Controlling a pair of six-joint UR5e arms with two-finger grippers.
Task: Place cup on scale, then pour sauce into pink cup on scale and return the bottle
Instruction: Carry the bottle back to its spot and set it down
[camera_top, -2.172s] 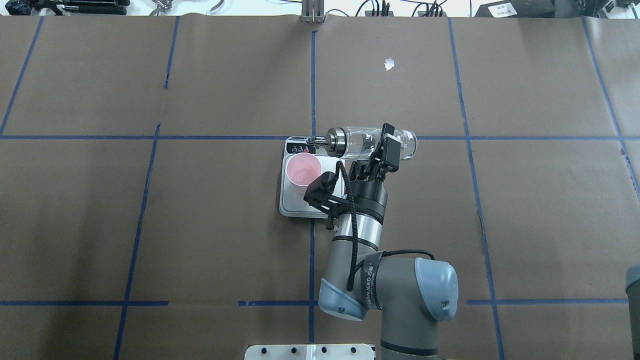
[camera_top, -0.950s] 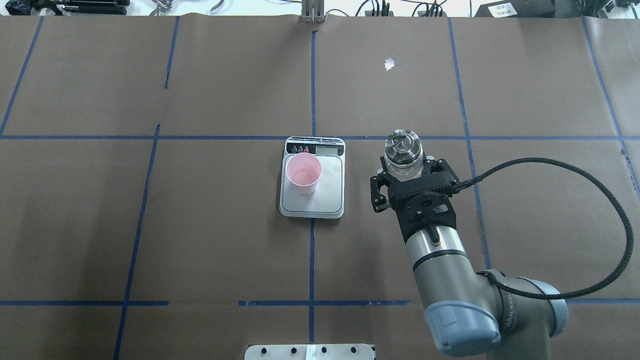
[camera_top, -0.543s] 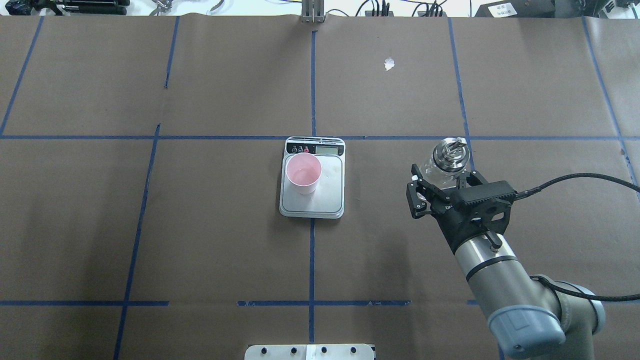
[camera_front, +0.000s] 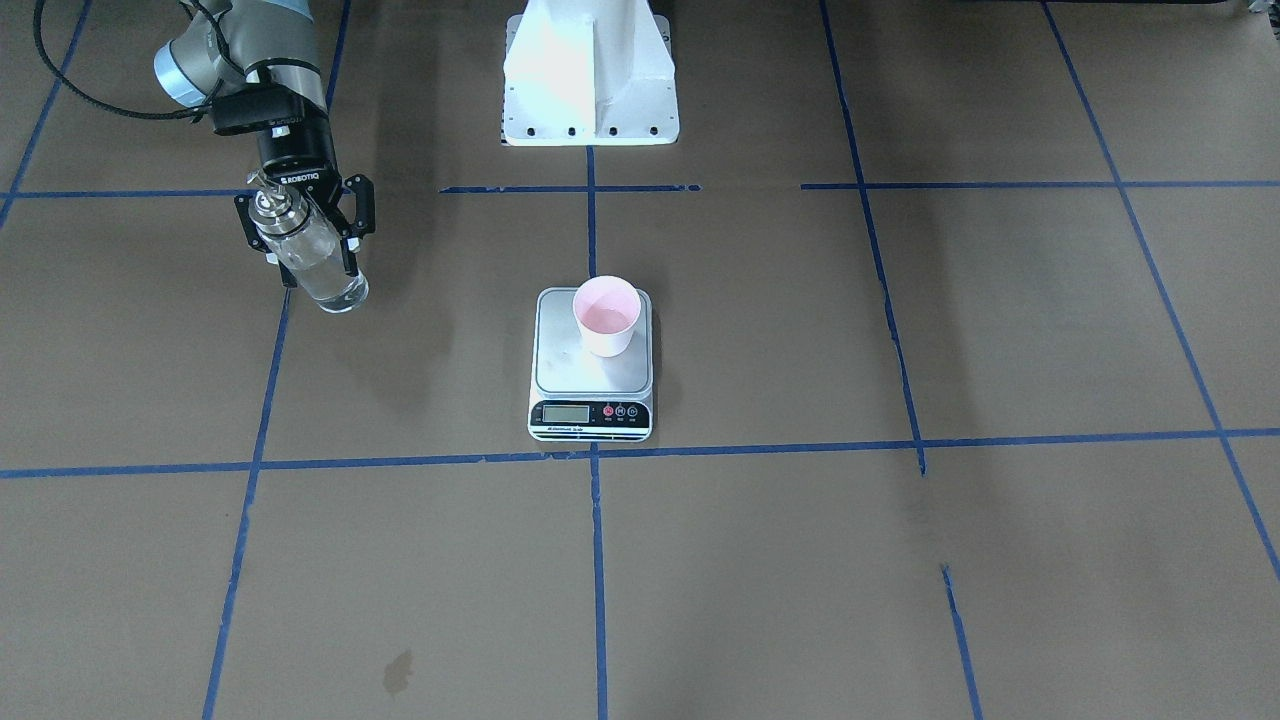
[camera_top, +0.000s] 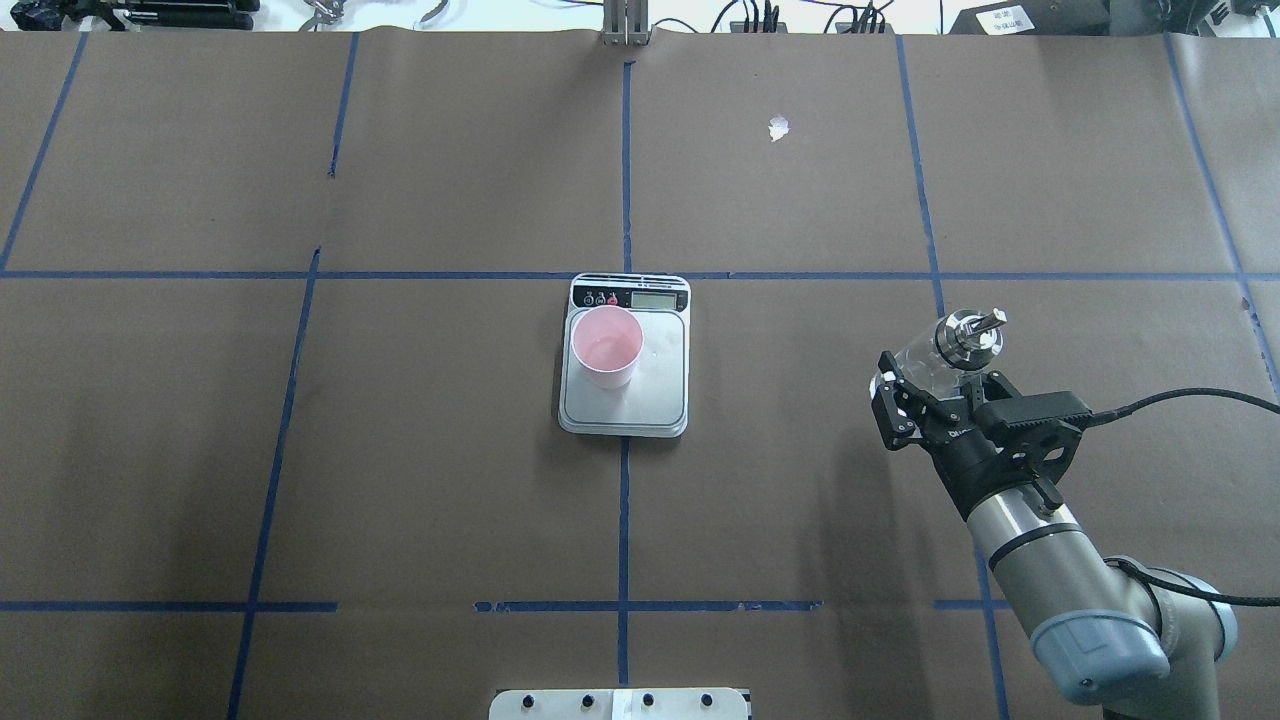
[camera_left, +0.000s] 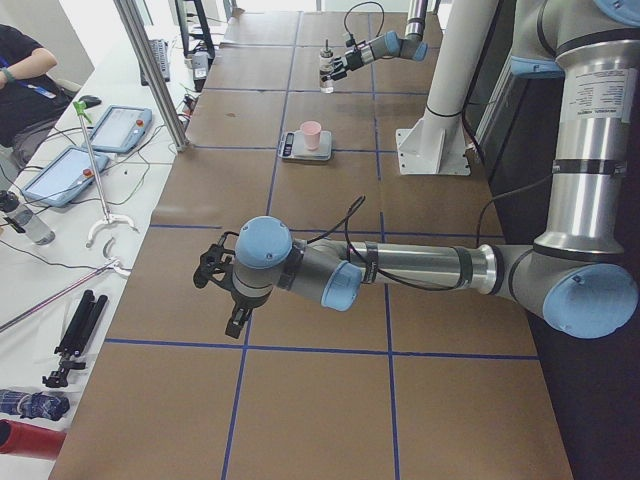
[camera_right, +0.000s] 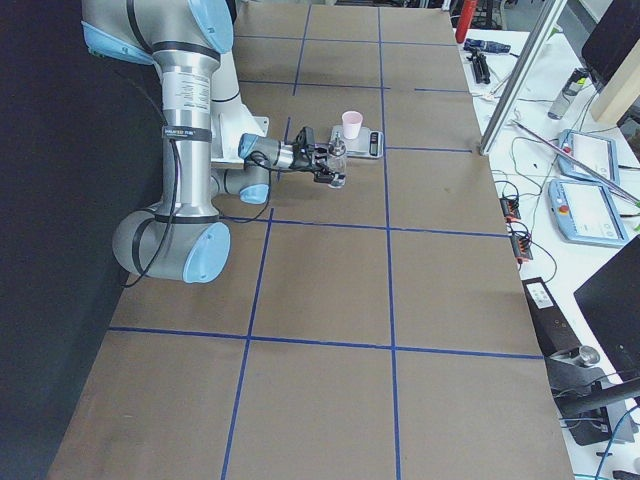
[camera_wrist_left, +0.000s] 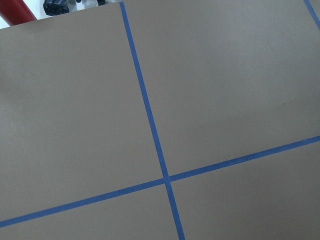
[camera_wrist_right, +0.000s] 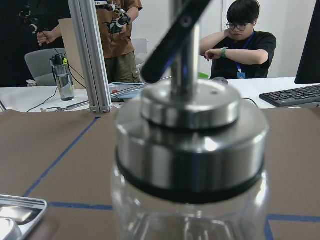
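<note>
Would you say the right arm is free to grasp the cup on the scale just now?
Probably not: the right gripper is shut on the bottle, though nothing stands between it and the cup on the scale.

The flat silver digital scale (camera_front: 585, 365) has an LCD too small to read. The clear glass metal-collared bottle (camera_wrist_right: 187, 150) (blurred, seemingly too close) runs off the right wrist view's bottom edge.

Only legible txt: white "ROBOTIQ" on black body of right pincer (camera_front: 305, 240); scale (camera_front: 565, 360) LCD too small to read.
</note>
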